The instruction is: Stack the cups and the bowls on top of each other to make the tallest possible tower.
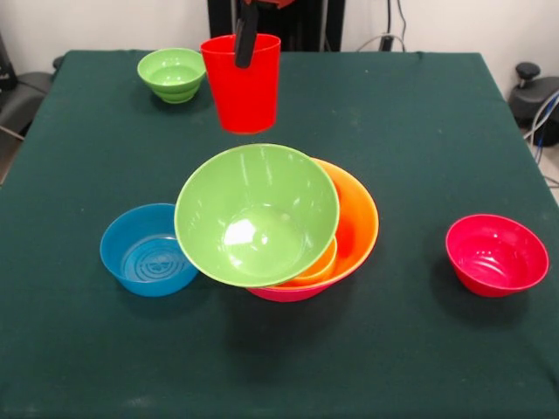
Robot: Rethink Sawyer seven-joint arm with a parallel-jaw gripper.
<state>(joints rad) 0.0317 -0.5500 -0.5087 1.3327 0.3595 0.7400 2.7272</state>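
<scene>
My gripper [247,51] comes down at the top centre and is shut on the rim of the red cup [242,87], with one dark finger inside it. The cup hangs upright in the air behind the tower. The tower stands mid-table: the large pink bowl [284,295] at the base, the large orange bowl [356,223] in it, and the medium-large green bowl [256,214] on top, tilted towards the camera. An orange-yellow rim [319,266] shows under the green bowl; I cannot tell what it is. The yellow cups are hidden.
A small blue bowl [148,250] sits just left of the tower. A small red bowl [496,255] sits at the right. A small green bowl [172,73] sits at the far left by the robot. The dark green table [410,131] ends at right.
</scene>
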